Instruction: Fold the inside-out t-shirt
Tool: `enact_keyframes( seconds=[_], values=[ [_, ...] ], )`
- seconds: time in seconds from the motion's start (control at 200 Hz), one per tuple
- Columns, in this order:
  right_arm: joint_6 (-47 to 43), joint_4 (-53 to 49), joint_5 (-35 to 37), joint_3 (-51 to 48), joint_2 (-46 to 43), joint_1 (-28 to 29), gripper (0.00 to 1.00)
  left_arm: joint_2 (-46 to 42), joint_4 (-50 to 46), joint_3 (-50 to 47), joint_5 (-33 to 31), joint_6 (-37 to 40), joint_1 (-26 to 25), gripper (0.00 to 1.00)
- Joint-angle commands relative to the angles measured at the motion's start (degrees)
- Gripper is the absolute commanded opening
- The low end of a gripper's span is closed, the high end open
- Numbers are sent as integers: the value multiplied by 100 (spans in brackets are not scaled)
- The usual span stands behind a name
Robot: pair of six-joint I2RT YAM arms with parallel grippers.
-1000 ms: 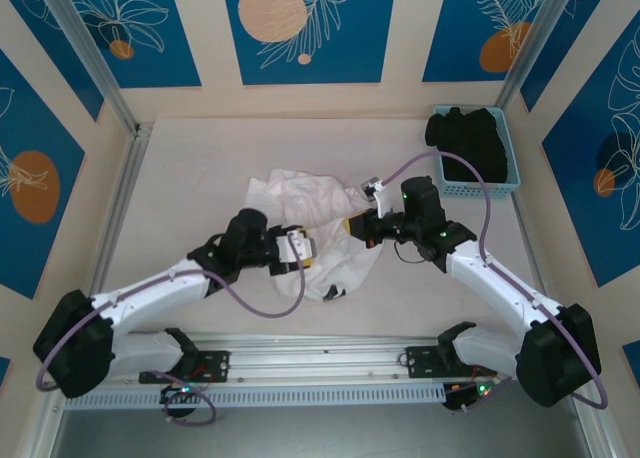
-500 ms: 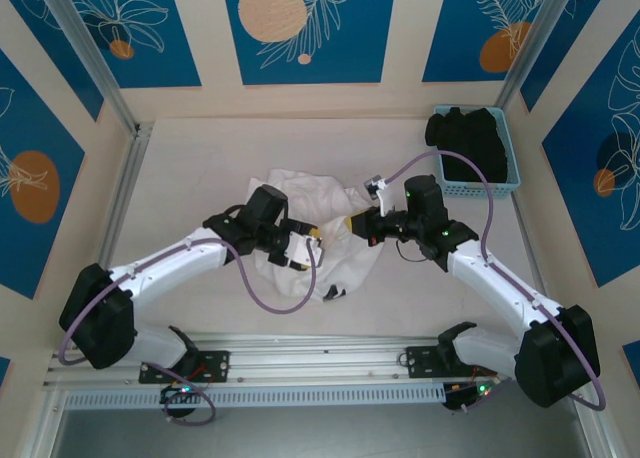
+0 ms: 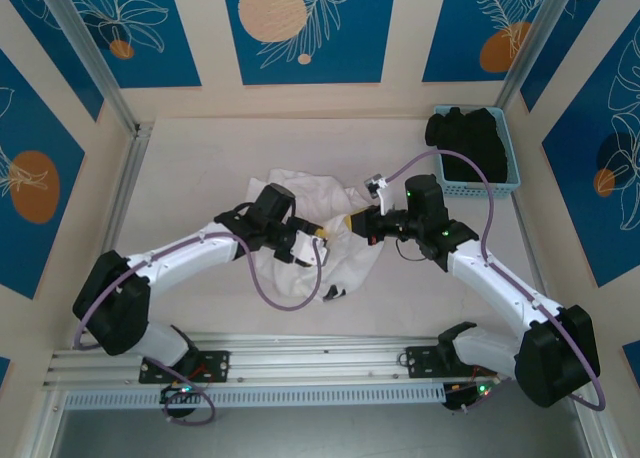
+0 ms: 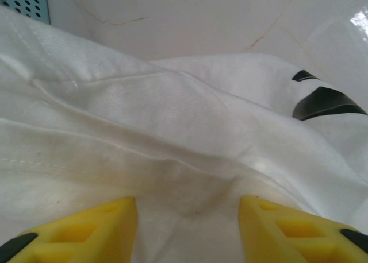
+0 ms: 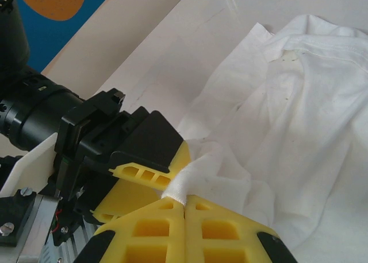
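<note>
White t-shirt (image 5: 276,131) pinched in right gripper (image 5: 184,208), left gripper (image 4: 187,221) parted over it

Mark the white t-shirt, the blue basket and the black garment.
white t-shirt (image 3: 350,261), top external view, lower right cloth.
blue basket (image 3: 482,188), top external view, near wall.
black garment (image 3: 468,138), top external view, its middle.

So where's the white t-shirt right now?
In the overhead view the t-shirt lies crumpled at the middle of the table, between the left gripper and the right gripper, which pinches a fold; a blue basket sits to its right.
</note>
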Motion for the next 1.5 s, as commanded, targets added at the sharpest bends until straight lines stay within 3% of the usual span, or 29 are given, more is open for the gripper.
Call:
enact_keyframes(
  seconds=[0.0, 0.265, 0.54, 0.73, 0.845, 1.055, 1.29, 1.49],
  values=[
    [74, 120, -173, -39, -37, -36, 0, 149, 210, -10, 370, 8, 33, 47],
    [77, 144, -151, -34, 6, -37, 0, 402, 297, -6, 492, -38, -6, 44],
    [81, 158, -133, -69, 33, -37, 0, 612, 974, -87, 714, -404, -61, 29],
    [80, 180, -88, -113, 42, -46, 0, 723, 1465, -247, 859, -800, -91, 17],
    [76, 160, -7, -150, 33, -80, 0, 590, 1950, -486, 859, -1274, -95, 0],
    [371, -665, 949, 189, 294, -233, 0, 80, 3116, -1333, 625, -2057, -85, 0],
    [396, -1260, 1410, 315, 747, -130, 1, -25, 2901, -1467, 513, -2168, -81, 0],
    [414, -1139, 1204, 288, 1024, -124, 1, 154, 2841, -1348, 549, -2185, -125, 0]
  ],
)
